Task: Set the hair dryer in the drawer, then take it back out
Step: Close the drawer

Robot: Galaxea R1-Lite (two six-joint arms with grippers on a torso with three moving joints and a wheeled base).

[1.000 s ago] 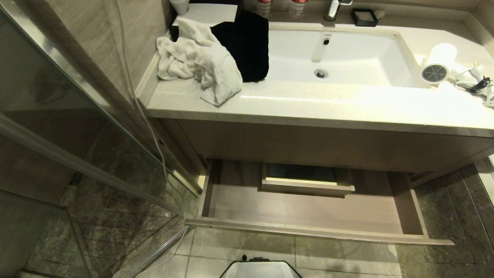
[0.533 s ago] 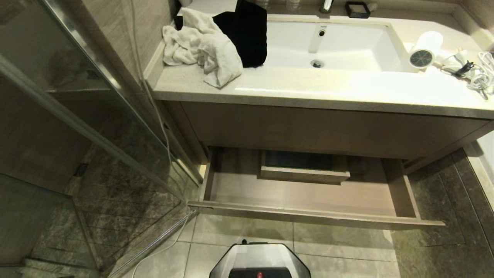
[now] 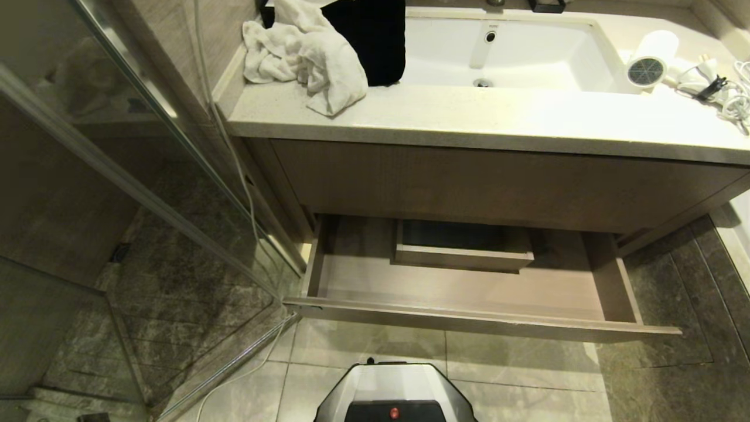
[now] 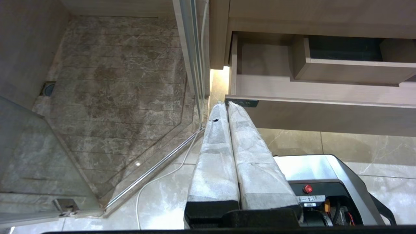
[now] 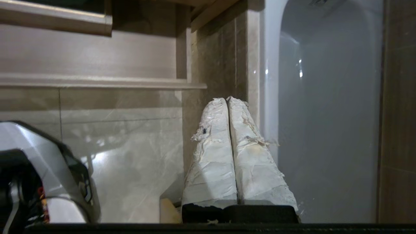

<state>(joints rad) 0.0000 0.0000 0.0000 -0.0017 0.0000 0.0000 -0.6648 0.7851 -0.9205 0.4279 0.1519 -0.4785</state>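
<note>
The white hair dryer (image 3: 655,55) lies on the countertop at the sink's right end, its grille facing me and its coiled cord (image 3: 726,94) beside it. Below the vanity the wide wood-grain drawer (image 3: 480,319) stands pulled out and holds nothing; a boxed notch (image 3: 463,252) sits at its back. Neither arm shows in the head view. My left gripper (image 4: 227,104) is shut, low in front of the drawer's left front corner (image 4: 242,103). My right gripper (image 5: 227,99) is shut with nothing in it, low by the drawer's right end (image 5: 191,85).
A white towel (image 3: 304,53) and a black cloth (image 3: 375,41) lie on the counter's left end beside the sink (image 3: 527,58). A glass shower screen (image 3: 146,176) stands at the left. My own base (image 3: 395,392) is on the floor tiles before the drawer. A white tub wall (image 5: 325,113) is at the right.
The whole head view has shifted: the counter and sink have slid toward the top of the picture and more of my base shows at the bottom. The hair dryer and drawer keep their places.
</note>
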